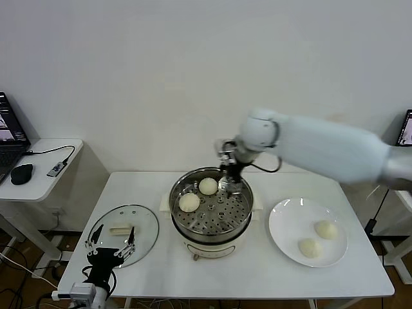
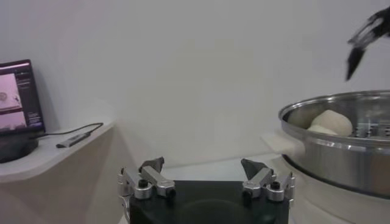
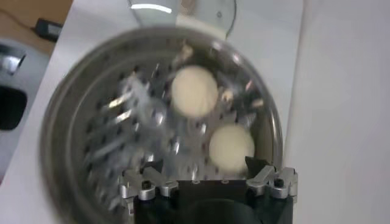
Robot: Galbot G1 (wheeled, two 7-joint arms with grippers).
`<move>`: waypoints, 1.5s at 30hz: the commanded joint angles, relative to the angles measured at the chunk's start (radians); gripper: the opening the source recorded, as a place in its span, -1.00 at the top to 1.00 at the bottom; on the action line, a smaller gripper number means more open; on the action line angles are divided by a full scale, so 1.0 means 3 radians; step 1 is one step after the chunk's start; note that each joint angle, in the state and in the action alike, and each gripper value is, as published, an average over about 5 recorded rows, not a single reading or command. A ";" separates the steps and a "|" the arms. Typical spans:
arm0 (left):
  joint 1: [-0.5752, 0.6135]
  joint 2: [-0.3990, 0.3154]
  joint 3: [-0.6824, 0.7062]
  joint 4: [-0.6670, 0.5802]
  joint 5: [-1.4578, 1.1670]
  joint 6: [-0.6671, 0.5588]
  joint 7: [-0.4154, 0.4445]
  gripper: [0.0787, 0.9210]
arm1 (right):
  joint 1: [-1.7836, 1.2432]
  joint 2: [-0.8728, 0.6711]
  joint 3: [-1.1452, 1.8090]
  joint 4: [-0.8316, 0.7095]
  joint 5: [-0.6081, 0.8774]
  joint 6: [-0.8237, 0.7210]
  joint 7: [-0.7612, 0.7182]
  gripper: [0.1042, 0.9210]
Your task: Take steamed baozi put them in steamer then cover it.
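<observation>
The steamer (image 1: 219,214) stands mid-table with two baozi inside, one at the far side (image 1: 208,186) and one on the left (image 1: 189,202). Two more baozi (image 1: 326,230) (image 1: 310,247) lie on the white plate (image 1: 290,222) to the right. My right gripper (image 1: 230,175) hangs open and empty over the steamer's far rim. Its wrist view shows it (image 3: 204,173) above the tray, with the two baozi (image 3: 194,91) (image 3: 231,148) below. My left gripper (image 1: 114,239) is open and empty at the near edge of the glass lid (image 1: 138,222). It shows wide open in its own view (image 2: 203,167).
The white table (image 1: 257,270) ends close to the lid on the left and to the plate on the right. A higher side table (image 1: 38,170) at far left carries a laptop, a mouse (image 1: 21,173) and a cabled adapter. A wall stands close behind the steamer.
</observation>
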 commanded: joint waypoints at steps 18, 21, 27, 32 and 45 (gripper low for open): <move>-0.0009 0.0010 0.0038 0.0066 0.0049 0.0011 -0.0002 -0.77 | -0.2306 -0.1673 0.1434 0.0311 -0.1505 0.0685 -0.0097 -0.76; -0.0003 0.0008 0.0031 0.0069 0.0051 0.0012 -0.0001 -0.77 | -0.2482 -0.1608 0.1549 0.0239 -0.1584 0.0689 -0.0070 -0.76; 0.0018 -0.0001 0.0013 0.0072 0.0055 0.0009 -0.0001 -0.77 | -0.2708 -0.1513 0.1723 0.0171 -0.1650 0.0675 -0.0036 -0.76; 0.0027 -0.0006 0.0008 0.0070 0.0054 0.0004 0.0001 -0.77 | -0.2802 -0.1454 0.1778 0.0124 -0.1678 0.0664 0.0025 -0.76; 0.0034 -0.0027 0.0025 0.0050 0.0072 0.0000 -0.0002 -0.77 | -0.3058 -0.1279 0.2014 -0.0019 -0.1769 0.0612 0.0213 -0.76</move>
